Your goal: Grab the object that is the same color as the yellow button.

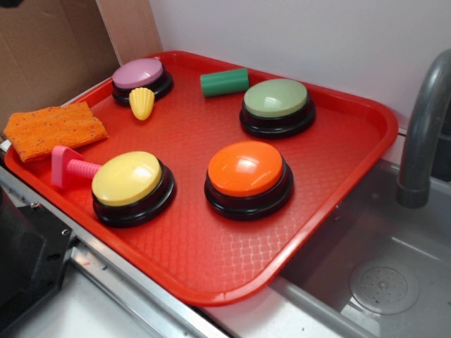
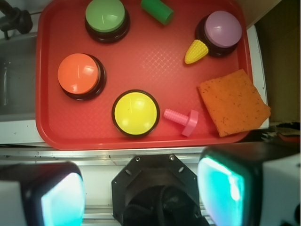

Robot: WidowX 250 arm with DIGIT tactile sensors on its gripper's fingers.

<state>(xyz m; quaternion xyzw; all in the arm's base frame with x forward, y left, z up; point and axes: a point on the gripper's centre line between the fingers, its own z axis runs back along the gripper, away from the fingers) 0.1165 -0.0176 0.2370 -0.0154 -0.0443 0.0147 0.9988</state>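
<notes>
Closest to our wrist camera are the two gripper fingers, standing wide apart with nothing between them, raised high over the near edge of the bench. We have not begun the grasp, as far as we can judge: the gripper holds nothing and hangs well short of the tray. Just past the tray's near rim sits the yellow button, with a pink screw toy lying just beside it, and an orange sponge resting across the tray's edge on the same side as the toy. Next out is the orange button, on the yellow button's other side. Farther still lies the corn, our target, touching or nearly touching the base of the purple button; in the exterior view the corn lies on its side with its tip away from the purple button. At the far rim we see the green button and a green cylinder, both well apart from the corn. Everything remains to be done: we judge that we must travel over the yellow button and screw toy, come down on the corn, close on it and lift. The purple button's closeness may crowd one finger.
</notes>
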